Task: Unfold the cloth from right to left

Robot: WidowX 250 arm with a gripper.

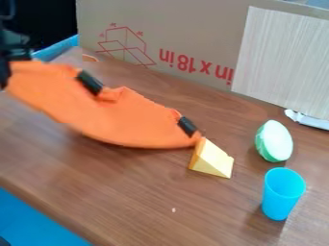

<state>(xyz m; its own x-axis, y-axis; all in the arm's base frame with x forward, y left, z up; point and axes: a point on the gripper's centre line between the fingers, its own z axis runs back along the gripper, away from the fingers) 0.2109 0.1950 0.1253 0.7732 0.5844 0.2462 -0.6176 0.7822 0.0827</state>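
Observation:
At the left edge, high in the camera view, is my black gripper [5, 69], cut off in part by the edge of the view. It is shut on the upper left end of the orange cloth [122, 117]. From there the cloth slants down to the right, its left part raised off the table and its right end low beside the yellow wedge. Two black pieces show along the cloth's upper edge, where the fabric is creased and partly turned over.
Near the cloth's right tip stands a yellow wedge [212, 159] on the brown table [147, 192]. Farther right are a green-and-white half-round piece [275, 141] and a blue cup [282, 193]. A cardboard panel [193, 33] borders the back, with a white object [307, 119] at right.

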